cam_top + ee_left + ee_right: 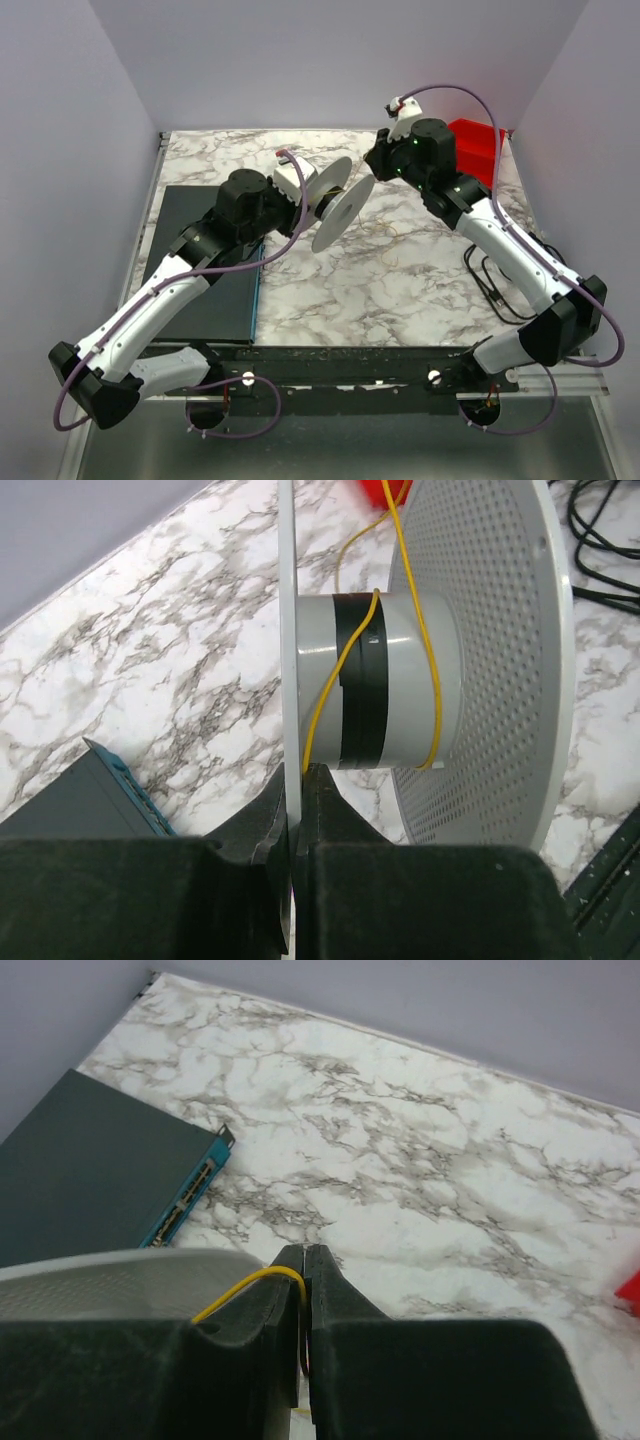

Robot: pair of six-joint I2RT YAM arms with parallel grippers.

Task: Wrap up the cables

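A grey spool (400, 680) with a band of black tape on its hub hangs over the marble table (400, 280). My left gripper (296, 780) is shut on the spool's thin flange (287, 630); the perforated flange (490, 660) is on the far side. A thin yellow-orange cable (438, 685) loops loosely round the hub and runs up out of view. My right gripper (304, 1255) is shut on this cable (243, 1283), just beside the spool's rim (100, 1280). From above, the left gripper (318, 195) and the right gripper (378, 160) flank the spool (342, 213).
A dark flat box with a blue edge (205, 265) lies at the table's left. A red bin (475, 140) stands at the back right. Black cords (490, 285) lie along the right side. Grey walls close in on three sides.
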